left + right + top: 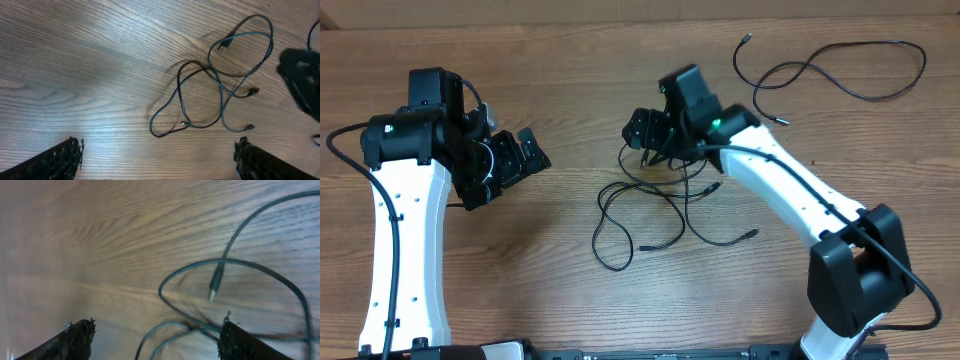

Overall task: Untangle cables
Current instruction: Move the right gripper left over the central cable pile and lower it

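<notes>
Several thin black cables lie in a loose tangle (686, 215) at the table's middle, also seen ahead in the left wrist view (219, 81). My right gripper (645, 140) hangs low over the tangle's far edge. In its wrist view the jaws (155, 340) stand apart with two cable strands (240, 262) running between them, and a metal-tipped plug (215, 285) lies just ahead. Nothing is gripped. My left gripper (525, 160) is wide open to the left of the tangle, with bare wood between its fingers (55, 160).
One separate black cable (880, 99) curls alone at the far right of the wooden table (560, 60). The right arm's white link (790, 190) crosses the right half. The right gripper's dark body (302, 80) shows at the left wrist view's right edge.
</notes>
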Robot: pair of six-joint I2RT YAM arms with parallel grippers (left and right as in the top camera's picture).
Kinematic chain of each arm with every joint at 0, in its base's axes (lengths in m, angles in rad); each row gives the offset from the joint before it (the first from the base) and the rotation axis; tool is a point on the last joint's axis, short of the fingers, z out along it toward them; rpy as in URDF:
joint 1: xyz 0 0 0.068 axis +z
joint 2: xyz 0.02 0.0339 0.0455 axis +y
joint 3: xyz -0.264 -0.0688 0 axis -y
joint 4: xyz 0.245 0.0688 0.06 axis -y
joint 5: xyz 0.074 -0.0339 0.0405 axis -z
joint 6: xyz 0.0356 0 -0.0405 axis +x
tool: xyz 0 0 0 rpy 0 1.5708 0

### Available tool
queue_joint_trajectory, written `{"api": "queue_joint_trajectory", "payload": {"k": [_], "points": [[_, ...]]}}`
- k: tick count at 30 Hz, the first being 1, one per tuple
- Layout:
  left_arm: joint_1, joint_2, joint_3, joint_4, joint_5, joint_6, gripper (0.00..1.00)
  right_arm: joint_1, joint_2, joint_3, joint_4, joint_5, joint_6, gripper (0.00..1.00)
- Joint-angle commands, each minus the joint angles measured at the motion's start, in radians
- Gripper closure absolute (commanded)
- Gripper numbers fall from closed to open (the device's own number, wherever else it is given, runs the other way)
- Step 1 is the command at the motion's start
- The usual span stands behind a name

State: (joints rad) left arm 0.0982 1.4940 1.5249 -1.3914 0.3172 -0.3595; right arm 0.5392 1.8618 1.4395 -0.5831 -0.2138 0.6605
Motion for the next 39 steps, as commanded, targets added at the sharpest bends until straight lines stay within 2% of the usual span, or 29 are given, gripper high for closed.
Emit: {"api": "queue_joint_trajectory", "payload": {"k": [1,5,19,23,27,39], "points": [[-0.001,0.004,0.0,0.001,-0.013,0.023,0.0,0.016,-0.002,-0.069,0.101,0.067,0.095,0.19],[-0.001,0.004,0.0,0.001,-0.014,0.023,0.0,0.031,0.002,-0.131,0.231,0.068,0.099,0.2],[-0.001,0.004,0.0,0.001,-0.014,0.023,0.01,0.038,0.118,-0.133,0.301,0.021,0.203,0.23],[-0.001,0.004,0.0,0.002,-0.014,0.023,0.0,0.038,0.135,-0.133,0.391,0.011,0.204,0.23],[-0.001,0.004,0.0,0.001,-0.014,0.023,0.0,0.038,0.146,-0.133,0.453,0.014,0.204,0.29],[-0.001,0.004,0.0,0.001,-0.014,0.023,0.0,0.038,0.147,-0.133,0.462,0.135,0.204,0.34]]}}
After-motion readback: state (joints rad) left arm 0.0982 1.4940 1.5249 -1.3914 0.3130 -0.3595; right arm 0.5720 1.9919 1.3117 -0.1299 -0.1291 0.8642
